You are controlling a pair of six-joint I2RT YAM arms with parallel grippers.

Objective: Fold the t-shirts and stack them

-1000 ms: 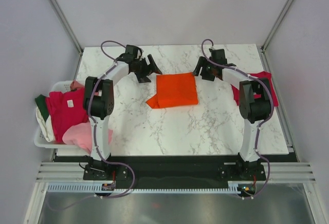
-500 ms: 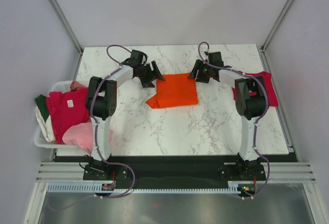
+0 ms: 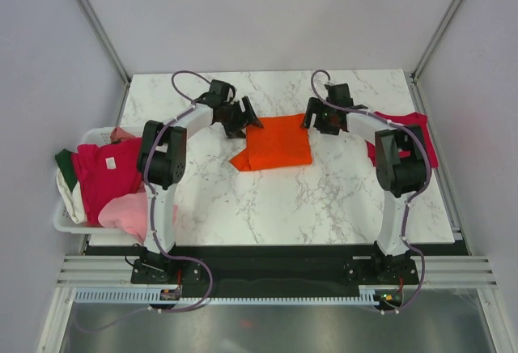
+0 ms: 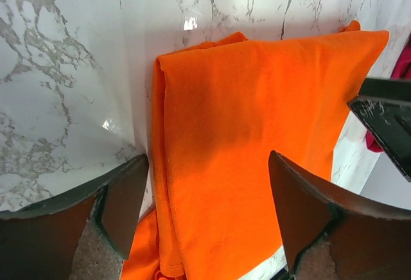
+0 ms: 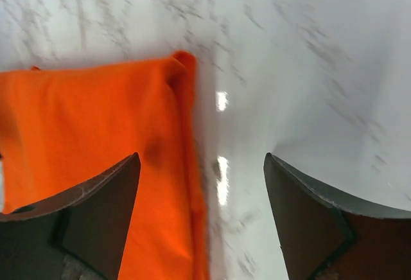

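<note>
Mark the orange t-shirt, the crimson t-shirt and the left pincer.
orange t-shirt (image 3: 279, 142): top external view, middle of the cloth.
crimson t-shirt (image 3: 430, 149): top external view, its uncovered right part.
left pincer (image 4: 207, 164): left wrist view, midway between its open fingertips.

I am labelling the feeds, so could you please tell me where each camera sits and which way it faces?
Top external: above and behind the bases, looking down on the marble table; both arms show.
Left wrist: on the left wrist, facing down past the open left gripper onto the orange t-shirt.
Right wrist: likewise, past the open right gripper, onto the shirt's corner.
Shared: all three show the orange t-shirt.
</note>
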